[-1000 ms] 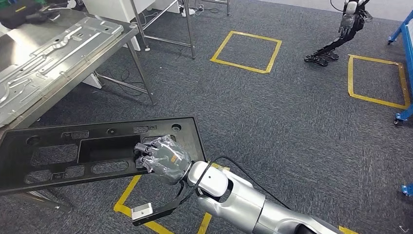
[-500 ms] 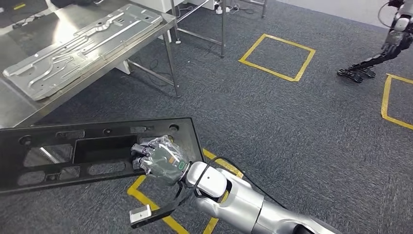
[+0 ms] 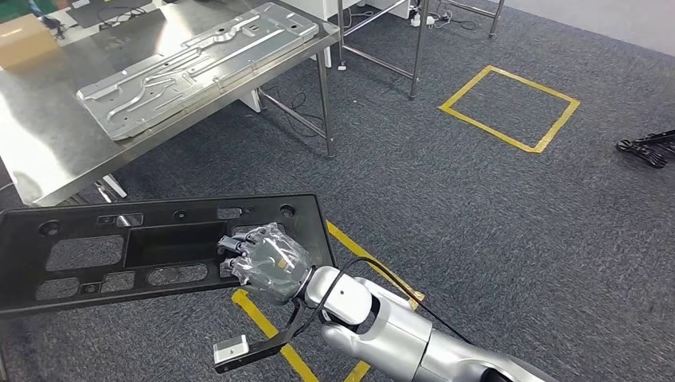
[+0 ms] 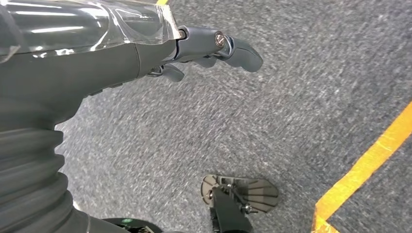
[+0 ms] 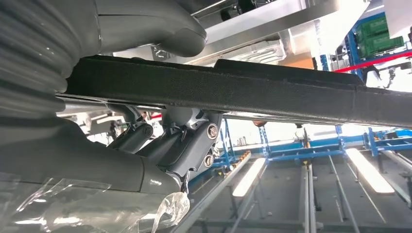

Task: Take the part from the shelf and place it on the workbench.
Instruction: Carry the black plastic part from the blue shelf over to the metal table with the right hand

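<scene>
We are holding the long flat black plastic panel with cut-out openings (image 3: 159, 247) in our right hand (image 3: 267, 259), whose fingers are gripping the panel near its right end, beside a rectangular opening. In the right wrist view the thick grey thumb (image 5: 160, 29) is lying on one face of the panel's dark edge (image 5: 243, 92) while the darker fingers (image 5: 184, 141) are pressing from the opposite face, so the panel is clamped between them. The panel is hanging roughly level in the air over the grey carpeted floor (image 3: 493, 231), stretching away to our left, with its far end reaching near the corner of the shiny stainless steel workbench (image 3: 56, 151); it is not resting on that bench.

On the bench top a pressed silver sheet-metal plate with ribs and grooves (image 3: 199, 64) is lying flat. Yellow tape lines (image 3: 509, 107) are marking a square on the carpet, and another yellow strip is running under our right forearm.

Our left hand (image 4: 145, 48) is hanging over the carpet, holding nothing, its fingers (image 4: 238, 48) stretched out and loosely apart. A yellow tape corner (image 4: 364, 170) is showing on the floor beneath it.
</scene>
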You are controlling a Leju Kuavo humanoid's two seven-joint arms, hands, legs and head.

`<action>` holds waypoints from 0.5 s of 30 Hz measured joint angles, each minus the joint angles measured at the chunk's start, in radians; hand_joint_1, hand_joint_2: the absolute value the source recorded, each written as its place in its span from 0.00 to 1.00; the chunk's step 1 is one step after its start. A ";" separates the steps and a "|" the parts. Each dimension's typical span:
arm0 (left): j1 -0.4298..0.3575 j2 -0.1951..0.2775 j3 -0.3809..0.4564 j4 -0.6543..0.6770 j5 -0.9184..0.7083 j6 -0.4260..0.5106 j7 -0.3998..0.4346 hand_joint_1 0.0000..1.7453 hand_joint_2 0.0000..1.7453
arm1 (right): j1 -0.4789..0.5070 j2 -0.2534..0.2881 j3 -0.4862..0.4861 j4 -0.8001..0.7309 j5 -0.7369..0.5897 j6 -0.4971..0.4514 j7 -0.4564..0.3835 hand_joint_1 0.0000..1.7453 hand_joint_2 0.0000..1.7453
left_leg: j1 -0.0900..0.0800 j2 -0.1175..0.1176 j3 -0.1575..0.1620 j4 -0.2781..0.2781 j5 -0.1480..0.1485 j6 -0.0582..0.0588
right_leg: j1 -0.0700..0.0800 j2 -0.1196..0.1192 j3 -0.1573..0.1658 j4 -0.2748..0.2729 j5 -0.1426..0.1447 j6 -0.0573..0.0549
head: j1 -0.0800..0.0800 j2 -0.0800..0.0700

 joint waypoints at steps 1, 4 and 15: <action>-0.001 0.000 0.001 0.000 -0.003 0.000 0.000 0.00 1.00 | -0.001 0.000 0.000 0.000 -0.001 0.001 0.001 1.00 1.00 | -0.001 0.028 -0.023 0.048 -0.025 -0.004 | 0.000 -0.010 0.000 -0.001 0.000 -0.005 | 0.000 0.000; -0.004 -0.001 0.005 0.000 -0.013 0.000 0.001 0.00 1.00 | -0.003 -0.001 0.001 0.000 -0.005 0.009 0.004 1.00 1.00 | 0.000 0.075 -0.120 0.249 -0.107 -0.012 | 0.006 -0.038 0.001 0.000 -0.004 -0.013 | 0.000 0.000; 0.001 -0.001 0.032 0.000 -0.043 0.000 0.003 0.00 1.00 | -0.015 0.000 0.004 -0.002 -0.014 0.021 0.009 1.00 1.00 | -0.018 0.089 0.021 -0.041 0.025 0.024 | 0.016 -0.064 0.009 -0.011 -0.009 0.011 | 0.000 0.000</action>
